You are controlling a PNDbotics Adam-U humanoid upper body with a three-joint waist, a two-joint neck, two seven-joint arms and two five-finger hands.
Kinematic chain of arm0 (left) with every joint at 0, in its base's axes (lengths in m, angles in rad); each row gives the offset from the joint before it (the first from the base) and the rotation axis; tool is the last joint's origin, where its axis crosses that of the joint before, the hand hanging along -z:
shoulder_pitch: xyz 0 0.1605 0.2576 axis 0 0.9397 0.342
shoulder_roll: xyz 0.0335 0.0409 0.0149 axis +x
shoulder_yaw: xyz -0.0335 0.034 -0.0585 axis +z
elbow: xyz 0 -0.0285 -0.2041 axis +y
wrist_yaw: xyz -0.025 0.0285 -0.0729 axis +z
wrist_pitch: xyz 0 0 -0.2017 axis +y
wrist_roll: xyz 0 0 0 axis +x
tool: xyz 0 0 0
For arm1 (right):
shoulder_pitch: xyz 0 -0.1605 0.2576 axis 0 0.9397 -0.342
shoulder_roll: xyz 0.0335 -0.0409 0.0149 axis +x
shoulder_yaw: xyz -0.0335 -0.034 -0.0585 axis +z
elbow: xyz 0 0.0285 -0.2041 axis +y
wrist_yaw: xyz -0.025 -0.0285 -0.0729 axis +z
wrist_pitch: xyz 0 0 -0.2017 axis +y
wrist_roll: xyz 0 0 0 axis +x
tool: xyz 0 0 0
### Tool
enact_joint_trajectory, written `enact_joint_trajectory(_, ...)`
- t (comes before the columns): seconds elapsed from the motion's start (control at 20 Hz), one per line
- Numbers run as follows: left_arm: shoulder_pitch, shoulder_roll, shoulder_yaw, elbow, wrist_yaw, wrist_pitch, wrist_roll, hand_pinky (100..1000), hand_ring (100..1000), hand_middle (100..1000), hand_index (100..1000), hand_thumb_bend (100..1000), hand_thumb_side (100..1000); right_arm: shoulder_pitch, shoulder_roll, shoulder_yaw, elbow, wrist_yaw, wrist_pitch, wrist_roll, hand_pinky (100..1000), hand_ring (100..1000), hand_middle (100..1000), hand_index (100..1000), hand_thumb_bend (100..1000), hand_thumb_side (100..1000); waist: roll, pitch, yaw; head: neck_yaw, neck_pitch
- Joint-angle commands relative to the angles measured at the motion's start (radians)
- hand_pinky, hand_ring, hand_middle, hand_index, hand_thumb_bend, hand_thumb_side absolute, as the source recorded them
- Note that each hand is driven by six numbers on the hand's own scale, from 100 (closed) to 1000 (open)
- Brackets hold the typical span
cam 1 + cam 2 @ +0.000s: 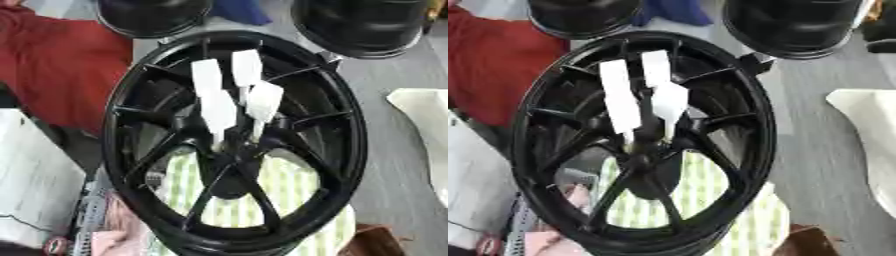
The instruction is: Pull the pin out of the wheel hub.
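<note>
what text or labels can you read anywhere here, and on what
None can be read.
The white tags standing on the pins in the black wheel hub look blank.
A small red round thing at the lower left edge is too blurred to show any lettering.

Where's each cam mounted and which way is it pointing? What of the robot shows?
Left eye view: in the head, looking steeply down onto the black wheel hub; four white tabbed pins stand at its centre; no robot arm or hand shows.
Right eye view: same head, set slightly to the right, same downward look; the pins overlap more, so fewer separate; no hand here either.
Shared: the hub, the pins, the green-striped cloth under the spokes, two black round things at the far edge.
</note>
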Motion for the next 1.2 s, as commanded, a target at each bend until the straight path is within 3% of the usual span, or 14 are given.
enact_joint_trajectory(0.05,-0.006,0.018,0.012,-0.02,-0.007,-0.002,0.002,863,799,682,816,304,515,-0.01,-0.019,-0.01,-0.005,0.004,-0.001,0.002,745,715,603,750,269,487,0.002,-0.013,0.0,0.003,-0.011)
enact_joint_trajectory(0.35,-0.004,0.018,0.012,-0.02,-0.007,-0.002,0.002,863,798,682,816,305,514,-0.014,-0.028,-0.015,-0.007,0.007,-0.003,0.002,746,718,607,753,258,489,0.003,-0.017,-0.002,0.003,-0.011)
enact_joint_trajectory(0.6,0.001,0.021,0.011,-0.022,-0.008,-0.002,0.002,863,798,682,816,305,513,-0.059,-0.107,-0.027,-0.045,0.054,-0.006,0.047,758,745,637,777,210,487,0.001,-0.025,-0.001,0.004,-0.007)
enact_joint_trajectory(0.9,0.007,0.025,0.004,-0.02,-0.011,0.004,-0.003,863,798,682,816,304,515,-0.186,-0.25,-0.001,-0.062,0.192,-0.032,0.299,772,756,664,786,131,496,-0.012,-0.034,0.001,0.004,0.004)
enact_joint_trajectory(1.2,0.006,0.033,-0.002,-0.019,-0.013,0.007,-0.009,863,797,682,816,304,515,-0.309,-0.328,0.062,-0.062,0.29,-0.076,0.534,782,763,685,789,100,463,-0.028,-0.037,0.011,-0.004,0.006)
